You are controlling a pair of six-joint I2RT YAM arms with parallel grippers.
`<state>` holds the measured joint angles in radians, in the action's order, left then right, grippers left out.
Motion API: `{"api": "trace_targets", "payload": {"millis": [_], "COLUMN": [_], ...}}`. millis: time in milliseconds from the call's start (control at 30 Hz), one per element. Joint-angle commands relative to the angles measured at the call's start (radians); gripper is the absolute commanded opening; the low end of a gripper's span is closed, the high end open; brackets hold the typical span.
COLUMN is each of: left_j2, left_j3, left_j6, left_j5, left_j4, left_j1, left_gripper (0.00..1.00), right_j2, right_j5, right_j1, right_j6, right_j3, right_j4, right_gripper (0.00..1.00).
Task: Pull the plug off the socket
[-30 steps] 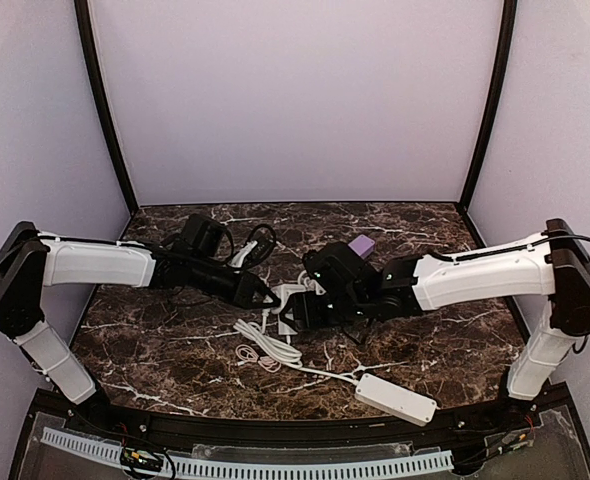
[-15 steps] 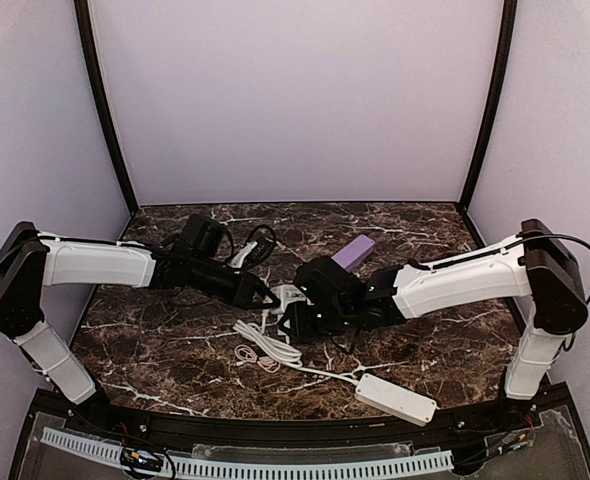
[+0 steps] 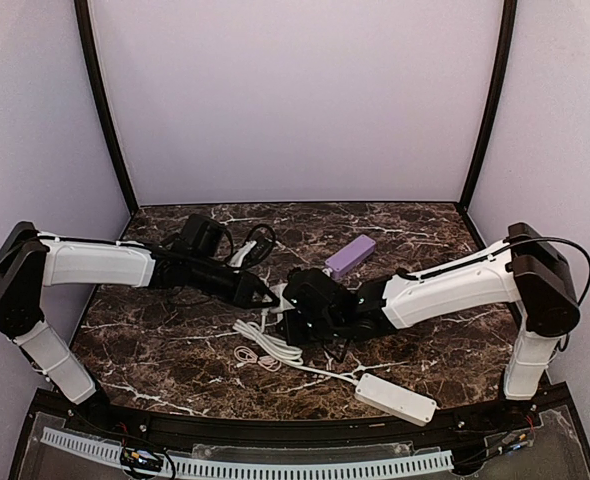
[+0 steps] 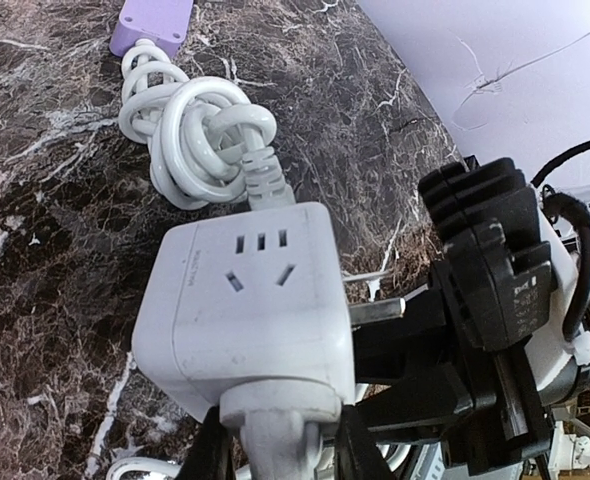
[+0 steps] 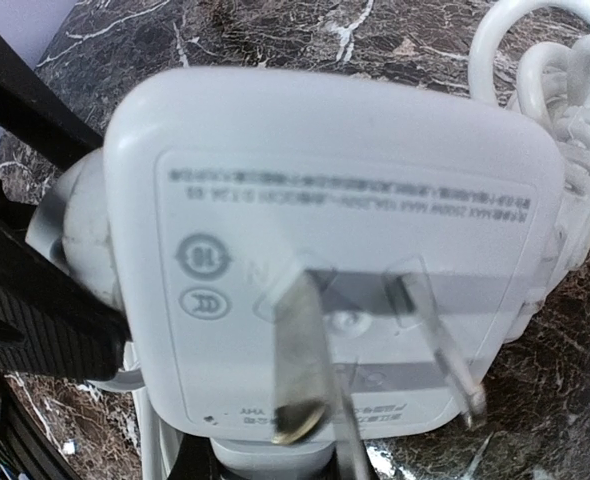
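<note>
Dark marble table (image 3: 165,352) w/ pwr strip (image 3: 395,398), purple block (image 3: 350,255), white cord (image 3: 268,345).

Blurred label (image 5: 345,205) on socket (image 5: 275,130); plug (image 4: 275,435) cropped below

Two arms: left arm (image 3: 95,263), right arm (image 3: 455,280). Two hands: left hand (image 3: 273,297), right hand (image 3: 293,303). One socket (image 4: 245,310), three metal prongs (image 5: 300,350) on its back. One plug (image 4: 275,420). One power strip (image 3: 395,398). One purple block (image 3: 349,255). One knotted bundle of thick white cord (image 4: 200,135). One thin pale cable loop (image 3: 247,354). One worktop (image 3: 175,360).
</note>
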<state>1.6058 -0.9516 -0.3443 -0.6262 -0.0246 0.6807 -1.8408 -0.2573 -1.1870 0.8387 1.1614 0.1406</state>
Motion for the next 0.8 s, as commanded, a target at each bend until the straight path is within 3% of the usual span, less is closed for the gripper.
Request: {"api": "trace_targets", "payload": {"millis": [0, 33, 100, 233, 333, 767], "left_j2": [-0.057, -0.055, -0.050, -0.042, -0.033, 0.056], "left_j3": [-0.016, -0.016, -0.016, -0.016, -0.018, -0.048], "left_j6": [-0.001, -0.007, -0.019, -0.033, -0.037, -0.067], "left_j5": [-0.022, -0.019, -0.027, -0.041, -0.045, -0.118], "left_j4": [0.033, 0.031, 0.034, 0.040, 0.035, 0.006], "left_j1": [-0.007, -0.009, -0.014, -0.016, -0.017, -0.017], "left_gripper": [0.25, 0.41, 0.61, 0.81, 0.90, 0.98], "right_j2": [0.017, 0.025, 0.047, 0.076, 0.087, 0.104], "right_j5": [-0.046, -0.045, -0.046, -0.051, -0.050, -0.023], "right_j1": [-0.006, -0.006, -0.006, -0.006, -0.006, -0.027], "right_j6": [-0.073, -0.085, -0.110, -0.138, -0.142, -0.248], "right_j3": [-0.024, -0.037, -0.071, -0.116, -0.133, -0.174], "right_j4": [-0.091, -0.114, -0.171, -0.229, -0.253, -0.370], "right_gripper": [0.00, 0.00, 0.00, 0.00, 0.00, 0.00]}}
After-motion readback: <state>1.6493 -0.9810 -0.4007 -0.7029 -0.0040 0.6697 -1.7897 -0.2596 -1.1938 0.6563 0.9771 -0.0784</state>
